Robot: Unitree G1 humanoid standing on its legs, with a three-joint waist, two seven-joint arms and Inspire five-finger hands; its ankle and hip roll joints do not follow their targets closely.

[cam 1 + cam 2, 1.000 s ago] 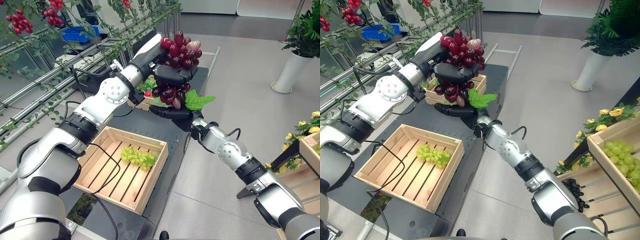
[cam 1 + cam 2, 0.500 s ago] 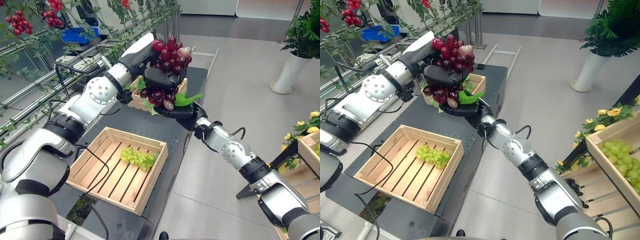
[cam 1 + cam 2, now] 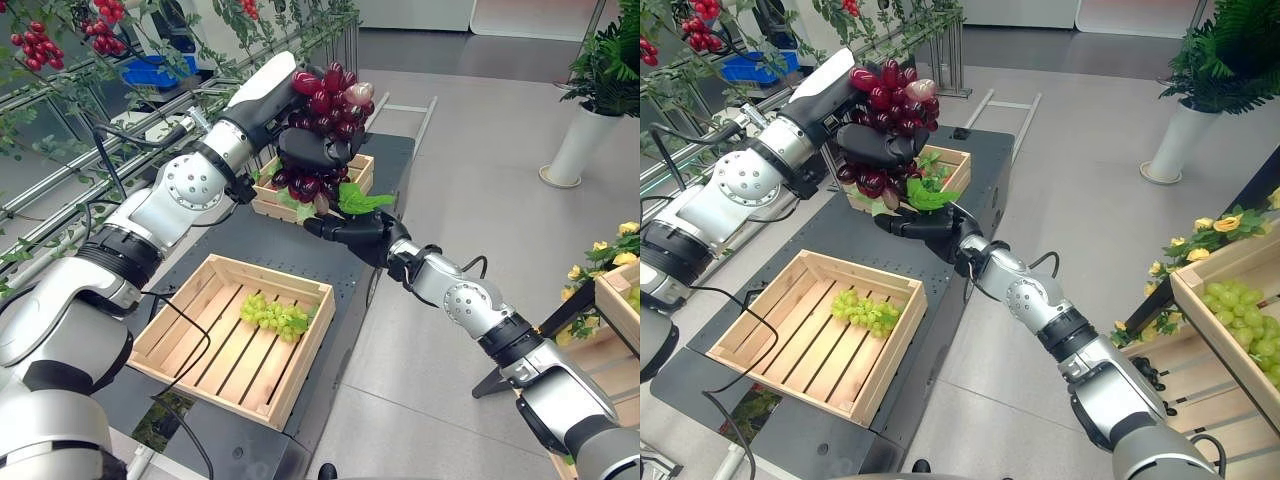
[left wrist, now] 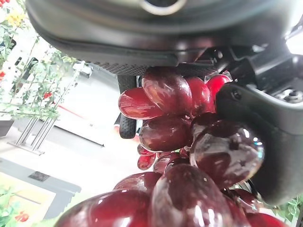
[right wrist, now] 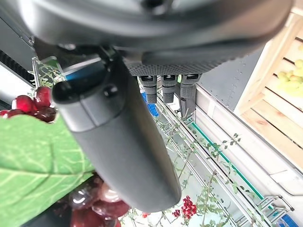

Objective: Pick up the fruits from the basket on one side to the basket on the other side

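One green bunch [image 3: 274, 314] lies in the near crate [image 3: 190, 345] on the desk [image 3: 300, 240], lower left. Red grapes [image 3: 322, 110] hang upper centre over the far crate [image 3: 355, 168], not yet placed; left robot hand [image 3: 308, 152] curls round them, right robot hand [image 3: 352, 230] rests flat-fingered beneath.

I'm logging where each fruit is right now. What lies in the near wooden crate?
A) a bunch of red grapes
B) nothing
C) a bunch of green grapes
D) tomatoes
C: a bunch of green grapes lies on the slats of the near wooden crate, while the red grapes are up in the left hand.
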